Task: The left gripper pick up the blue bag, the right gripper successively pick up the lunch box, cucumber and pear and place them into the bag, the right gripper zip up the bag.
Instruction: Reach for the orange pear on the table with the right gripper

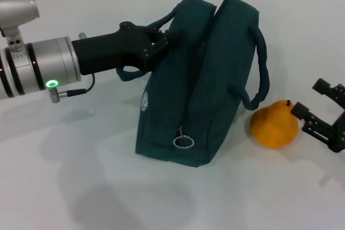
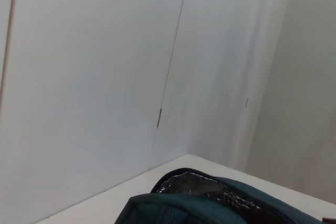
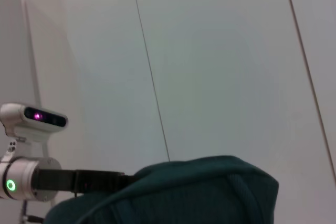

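The bag (image 1: 199, 79) stands on the tabletop (image 1: 81, 187), its upper edge pinched by the left hand (image 1: 161, 41). The pear (image 1: 274, 124) lies beside it; the right hand (image 1: 318, 119), spread, must close on the bag next.

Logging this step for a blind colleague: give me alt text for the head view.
The left tool grips the blue bag at its top edge, holding it upright on the white table. The pear lies beside the bag, with the right tool open next to it.
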### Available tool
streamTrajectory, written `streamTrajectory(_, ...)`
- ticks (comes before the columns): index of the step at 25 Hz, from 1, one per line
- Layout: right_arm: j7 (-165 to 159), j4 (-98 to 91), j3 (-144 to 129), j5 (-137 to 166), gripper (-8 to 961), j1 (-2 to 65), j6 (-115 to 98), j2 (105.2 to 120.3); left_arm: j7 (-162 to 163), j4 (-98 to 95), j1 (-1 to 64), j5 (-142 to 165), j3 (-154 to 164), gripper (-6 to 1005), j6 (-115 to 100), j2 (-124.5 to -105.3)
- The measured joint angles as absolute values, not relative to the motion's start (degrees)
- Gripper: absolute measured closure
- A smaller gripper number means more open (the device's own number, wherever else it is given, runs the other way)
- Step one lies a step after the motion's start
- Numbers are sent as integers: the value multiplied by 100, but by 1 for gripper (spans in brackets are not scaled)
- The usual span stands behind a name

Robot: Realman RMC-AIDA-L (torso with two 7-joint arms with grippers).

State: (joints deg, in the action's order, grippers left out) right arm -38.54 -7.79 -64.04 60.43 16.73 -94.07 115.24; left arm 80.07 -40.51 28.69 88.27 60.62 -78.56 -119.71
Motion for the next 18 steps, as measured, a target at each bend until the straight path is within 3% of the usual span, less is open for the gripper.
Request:
streamTrajectory(3,-3856,-701,-6451,6047,157,1785,-9266,11533,8007,-4051,2871,8846,6064,879,-7855,-11971)
streamTrajectory(9,-3951,-682,-6470,6055,337,1921,-9005,11549,8002,-4051,2888,8873,6064,877,-7856,-11966)
streamTrajectory(18,-4014,-705,-6613,6065,464,2036,-8688,11564,7925,-4052,2909,8878,6065,875,-7850,-11961)
